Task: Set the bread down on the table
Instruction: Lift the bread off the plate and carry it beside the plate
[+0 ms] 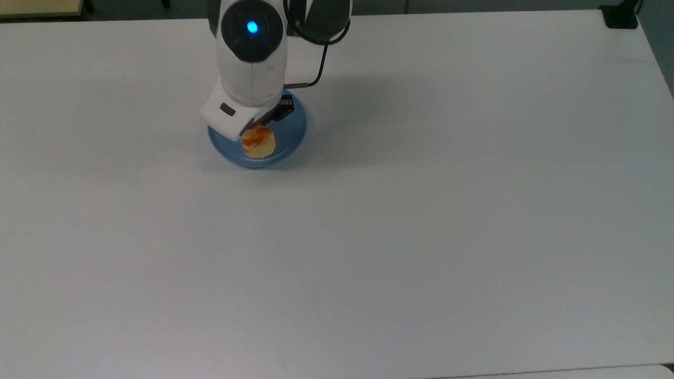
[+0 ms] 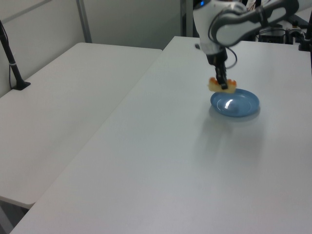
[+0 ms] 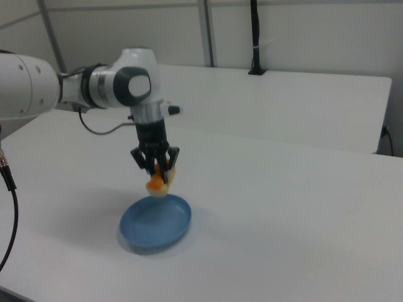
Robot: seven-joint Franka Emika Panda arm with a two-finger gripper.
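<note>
Blue plate [image 3: 155, 224] sits under the bread [image 3: 158, 180], which hangs in air, jaws clamped on it. Risk: grip's near one end, so bread may tilt/slip before reaching bare surface [image 1: 421, 237].

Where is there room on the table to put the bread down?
Almost anywhere. The table is bare from the plate to the top view's right edge, and all along the top view's bottom. There is also room on the top view's left of the plate. The one busy spot is the plate, where the gripper holds the bread above it.
</note>
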